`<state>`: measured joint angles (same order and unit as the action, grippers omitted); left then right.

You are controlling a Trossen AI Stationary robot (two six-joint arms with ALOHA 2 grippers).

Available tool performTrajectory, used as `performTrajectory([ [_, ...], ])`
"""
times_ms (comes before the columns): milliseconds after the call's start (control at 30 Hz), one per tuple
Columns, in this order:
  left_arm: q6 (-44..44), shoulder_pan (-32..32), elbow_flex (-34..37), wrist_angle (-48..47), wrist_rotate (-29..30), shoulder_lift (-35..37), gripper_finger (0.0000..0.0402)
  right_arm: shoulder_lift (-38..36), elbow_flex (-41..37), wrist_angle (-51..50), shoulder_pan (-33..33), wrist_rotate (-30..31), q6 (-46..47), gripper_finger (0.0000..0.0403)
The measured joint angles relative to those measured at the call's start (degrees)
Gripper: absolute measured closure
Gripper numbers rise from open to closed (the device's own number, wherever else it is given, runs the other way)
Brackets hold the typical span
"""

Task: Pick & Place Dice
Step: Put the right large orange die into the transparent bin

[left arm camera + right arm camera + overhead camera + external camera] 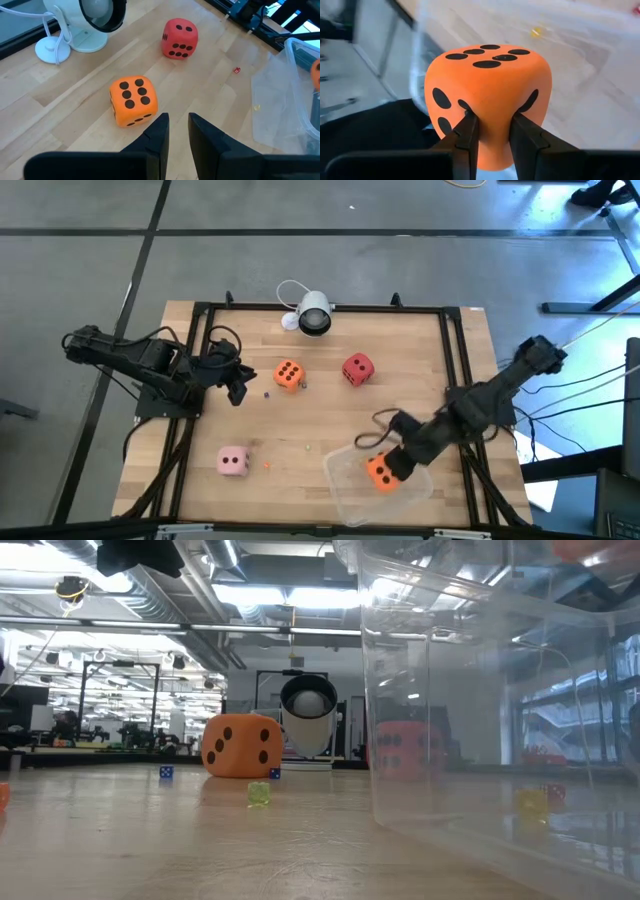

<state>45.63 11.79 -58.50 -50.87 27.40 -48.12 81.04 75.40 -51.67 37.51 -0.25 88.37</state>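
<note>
An orange die (288, 375) and a red die (357, 369) rest on the wooden table's middle. A pale pink die (233, 462) rests near the front left. My left gripper (236, 387) hovers left of the orange die (133, 101), its fingers a narrow gap apart with nothing between them. A second orange die (379, 470) is over the clear plastic tub (350, 490) at the front right, with my right gripper (392, 468) shut on it. My right gripper pinches the second orange die between its two fingers (469, 131), at one edge low on the die (492, 127). The soft foam is dented in between them. The fingers come slanting down from the table's right. The die is lifted clear over the tub, its six-pip face (487, 55) showing.
A white round lamp (312, 313) stands at the table's far edge. A black frame (452, 360) borders the tabletop. Tiny coloured cubes (258, 794) lie scattered on the wood. The tub's wall (470, 740) fills the right of the low view.
</note>
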Motion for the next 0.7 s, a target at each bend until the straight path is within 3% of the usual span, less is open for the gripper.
performTrajectory([
  [233,-2.3,0.0,0.0,0.0,-1.5,0.0,0.0336,7.1,0.0,-0.5,0.9,-0.7,2.7,0.0327],
  [567,-2.4,0.0,0.0,0.0,-1.6,0.0,0.0336,10.7,0.0,-5.6,0.7,-3.2,4.2,0.0327],
  [700,-2.4,0.0,0.0,0.0,-1.6,0.0,0.0336,11.5,0.0,-6.4,0.5,-3.2,4.2,0.0348],
])
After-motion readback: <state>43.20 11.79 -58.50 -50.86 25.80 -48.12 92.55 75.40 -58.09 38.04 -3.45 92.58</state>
